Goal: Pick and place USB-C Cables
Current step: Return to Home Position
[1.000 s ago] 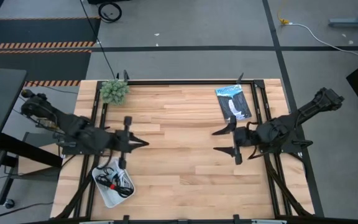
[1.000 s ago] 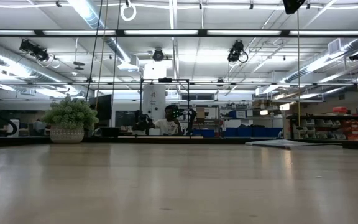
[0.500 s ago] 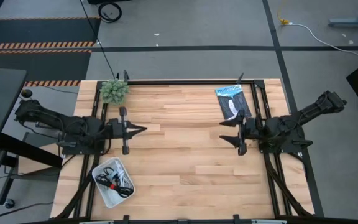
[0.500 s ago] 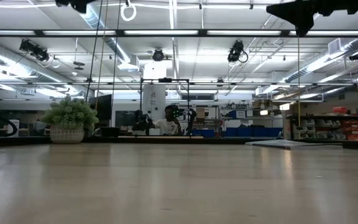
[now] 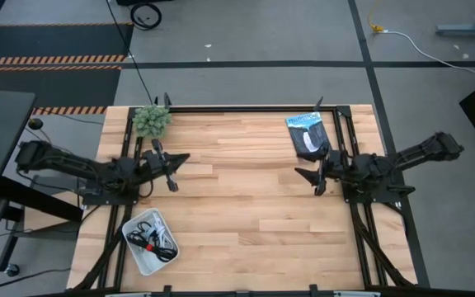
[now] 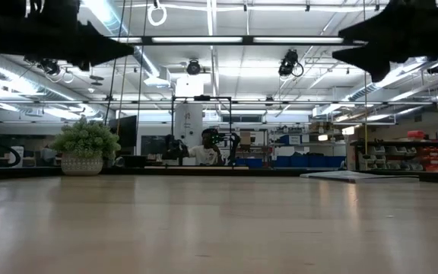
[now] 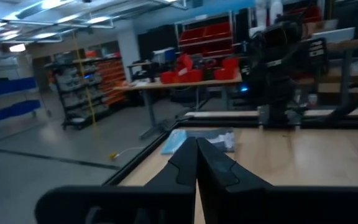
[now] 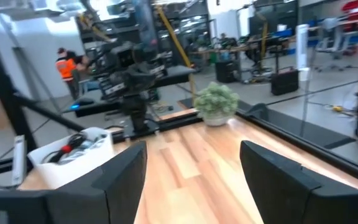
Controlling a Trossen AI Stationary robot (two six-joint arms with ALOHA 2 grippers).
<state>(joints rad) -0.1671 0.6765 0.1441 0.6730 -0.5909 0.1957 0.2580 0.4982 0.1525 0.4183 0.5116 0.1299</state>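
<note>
The USB-C cables (image 5: 151, 238) lie coiled in a white tray (image 5: 136, 251) near the table's near-left corner. A white one and a black one with a red tie show there; the others I cannot make out. The right wrist view also shows the tray (image 8: 55, 158) and the dark cables (image 8: 73, 142). My left gripper (image 5: 185, 157) hovers over the table's left side, beyond the tray, fingers shut (image 7: 196, 163). My right gripper (image 5: 302, 175) hovers over the table's right side, fingers open (image 8: 194, 165). Neither holds anything.
A fuzzy green plant ball (image 5: 152, 120) in a pot stands at the far-left corner. A flat black-and-blue packet (image 5: 308, 135) lies near the far-right corner, just beyond my right gripper. Bare wood (image 5: 242, 190) lies between the two arms. A person (image 6: 202, 152) stands far behind the table.
Both arms have drawn back toward their own sides of the table and come down lower, now showing at the top of the low view. My left gripper has moved from above the tray toward the far edge. The tray and cables have stayed put.
</note>
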